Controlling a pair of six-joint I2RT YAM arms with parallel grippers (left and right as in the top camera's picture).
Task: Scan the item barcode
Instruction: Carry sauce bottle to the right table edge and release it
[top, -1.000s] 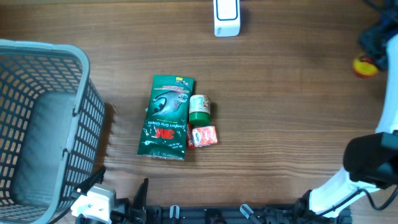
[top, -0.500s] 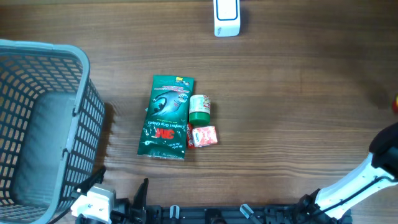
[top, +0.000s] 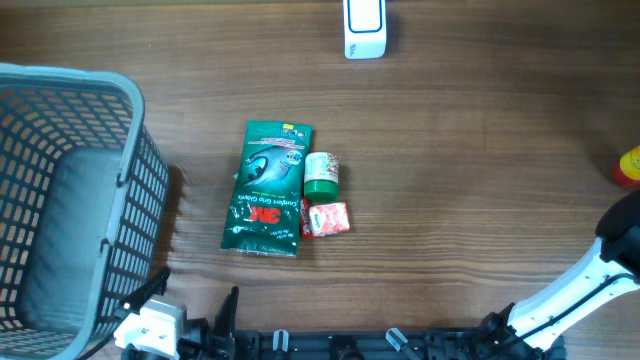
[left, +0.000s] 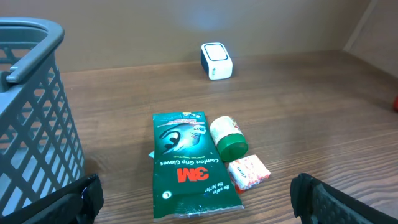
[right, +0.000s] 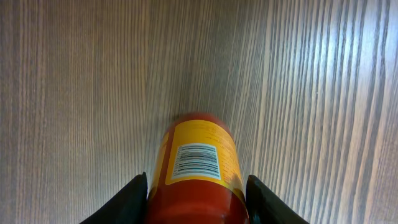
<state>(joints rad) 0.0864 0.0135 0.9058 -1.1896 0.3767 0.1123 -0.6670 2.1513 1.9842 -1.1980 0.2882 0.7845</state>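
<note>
By the table's near edge the left gripper gapes wide and empty, while at the right edge the right gripper clamps the sides of a small red-and-yellow bottle, seemingly rigid, slick and light, leaving its barcode uncovered.

A grey mesh basket walls off the worktop's left end; a 3M glove pack, green-lidded jar and red packet lie clustered, touching, at centre. A white scanner sits at the far edge, a red bottle at the right. Bare wood lies open between.
</note>
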